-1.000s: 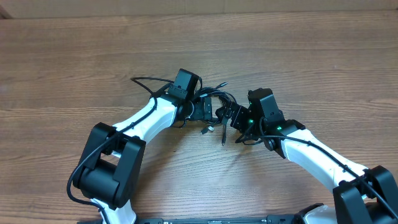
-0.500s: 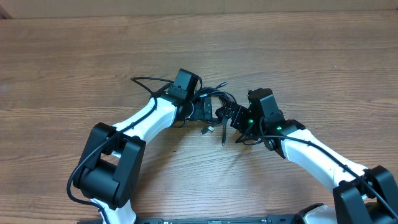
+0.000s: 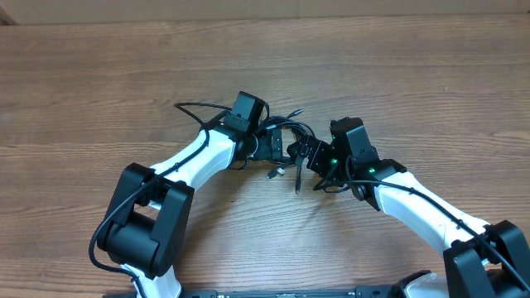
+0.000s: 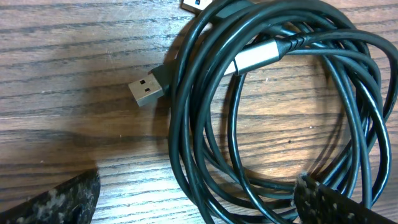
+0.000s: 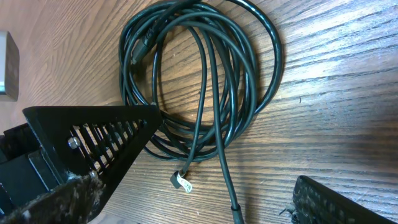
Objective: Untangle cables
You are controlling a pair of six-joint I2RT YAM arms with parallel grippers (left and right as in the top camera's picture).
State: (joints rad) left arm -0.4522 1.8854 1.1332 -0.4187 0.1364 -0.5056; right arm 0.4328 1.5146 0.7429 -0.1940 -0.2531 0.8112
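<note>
**Location.** The cables (image 3: 286,142) lie as one loose coil on the bench (image 3: 99,74), just above the centre of the overhead frame. They sit between the left gripper (image 3: 273,149) and the right gripper (image 3: 313,157).

**Jaws.** Both sets of jaws stand wide open and hold nothing. In each wrist view the coil lies on the bench between the spread fingers.

**Handling.** The cords are thin, light and limp. Expect a pulled strand to drag its neighbours instead of sliding free. The plugs are the only rigid parts and are judged the best places to take hold.
- A USB plug (image 4: 148,87) projects from the coil at the upper left of the left wrist frame, with bare wood around it.
- A silver-sleeved plug (image 4: 255,56) lies across several strands at the upper centre and is harder to reach cleanly.
- A loose end (image 5: 181,182) hangs out of the coil at the lower centre of the right wrist frame.

**Clearance.** The bench shows open wood toward the top, left and right of the overhead frame. Its far edge runs along the top. The arms fill the lower part, and the two grippers sit close together, so draw strands outward and apart.
</note>
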